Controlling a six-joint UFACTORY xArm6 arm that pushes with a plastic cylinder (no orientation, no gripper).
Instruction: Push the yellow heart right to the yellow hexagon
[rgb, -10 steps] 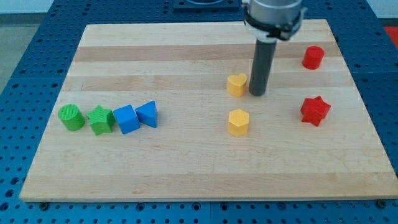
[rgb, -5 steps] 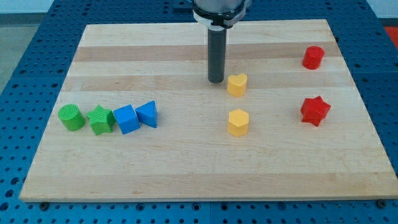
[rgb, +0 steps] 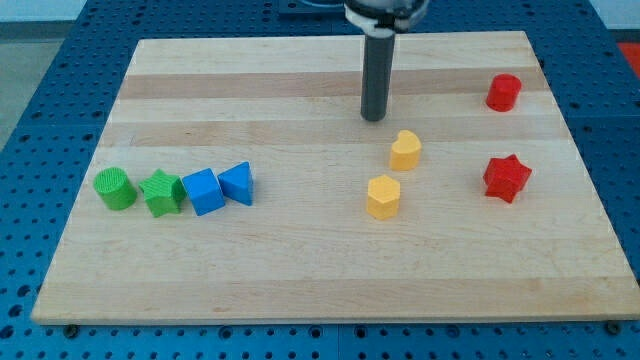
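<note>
Your tip (rgb: 374, 117) sits above-left of the heart (rgb: 405, 150), apart from it. The hexagon (rgb: 383, 196) lies just below-left of the heart, mid-board (rgb: 300, 270). There are no jaws.

The arm shows only its last part at the view's top. There is a round mount, light grey metal with a dark ring under it, cut by the picture edge. From it goes down a straight rod (rgb: 375, 80) of dark grey colour, smooth and cylindrical, with the same thickness along all its length. My tip (rgb: 374, 118) is flat and plain, without markings.
</note>
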